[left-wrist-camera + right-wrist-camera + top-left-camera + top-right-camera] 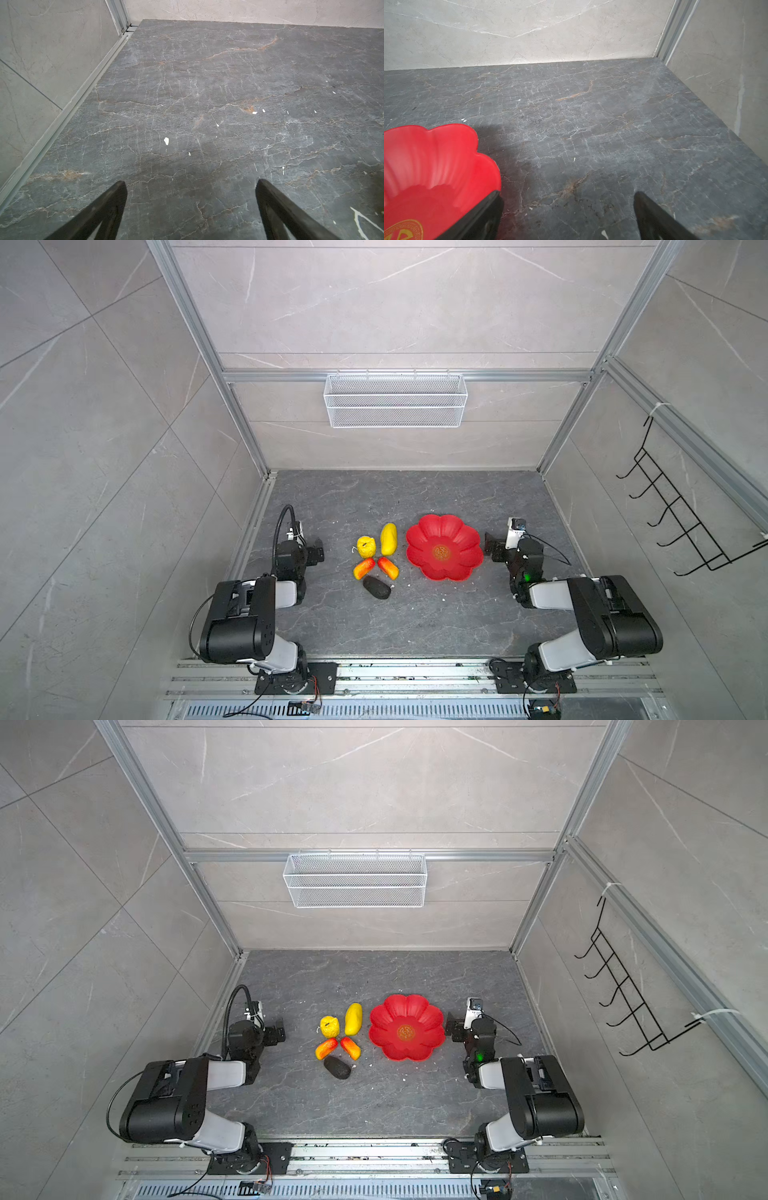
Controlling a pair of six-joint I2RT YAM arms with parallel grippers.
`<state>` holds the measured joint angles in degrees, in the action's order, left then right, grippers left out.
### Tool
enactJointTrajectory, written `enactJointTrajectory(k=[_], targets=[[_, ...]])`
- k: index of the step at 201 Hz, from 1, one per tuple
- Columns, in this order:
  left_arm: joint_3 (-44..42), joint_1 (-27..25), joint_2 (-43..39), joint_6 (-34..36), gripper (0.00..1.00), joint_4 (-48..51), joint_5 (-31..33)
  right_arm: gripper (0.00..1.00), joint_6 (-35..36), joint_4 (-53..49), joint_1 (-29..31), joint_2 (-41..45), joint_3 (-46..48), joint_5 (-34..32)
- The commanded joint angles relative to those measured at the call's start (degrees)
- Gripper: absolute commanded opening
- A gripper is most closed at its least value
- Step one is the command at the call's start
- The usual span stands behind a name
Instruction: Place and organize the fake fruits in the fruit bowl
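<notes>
1. Left fingers (110, 207): spread wide, nothing between, poised over the bare grey marbled surface (207, 104).
2. Right fingers (483, 218): spread wide as well, empty; one finger right at the rim of the red flower-shaped fruit bowl (436, 162), contact impossible to tell.
3. In both top views: bowl at 9 o'clock of the right fingers, gold emblem at centre; all five fruits outside it, on the surface at its 9 o'clock.
4. Round yellow fruit (366, 546), with elongated yellow fruit (388, 539) just beside at 3 o'clock.
5. At 6 o'clock of those: red-orange oblong fruit (364, 568) and second red-orange oblong fruit (388, 567), near ends splayed apart; black oval fruit (376, 587) at 6 o'clock again.
6. Left fingers at 9 o'clock of the cluster, apart from it.
7. White wire mesh basket (395, 400) on the back wall, 12 o'clock.
</notes>
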<state>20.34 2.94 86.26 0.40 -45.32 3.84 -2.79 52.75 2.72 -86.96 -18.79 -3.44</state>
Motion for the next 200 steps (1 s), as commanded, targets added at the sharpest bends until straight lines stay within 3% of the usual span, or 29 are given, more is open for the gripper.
enactJointTrajectory(k=[1, 177, 200], targets=[[0.9, 0.2, -0.3, -1.1, 0.99, -2.1, -1.2, 1.00, 1.0, 0.0, 0.2, -0.2, -1.2, 0.2], [0.9, 0.2, -0.3, -0.9, 1.00, -1.9, -1.1, 1.00, 0.8, -0.2, 0.0, -0.3, -1.3, 0.6], [0.9, -0.5, -0.9, -0.5, 1.00, -2.0, 1.3, 1.00, -1.8, -3.1, 0.0, 4.0, -1.3, -6.2]])
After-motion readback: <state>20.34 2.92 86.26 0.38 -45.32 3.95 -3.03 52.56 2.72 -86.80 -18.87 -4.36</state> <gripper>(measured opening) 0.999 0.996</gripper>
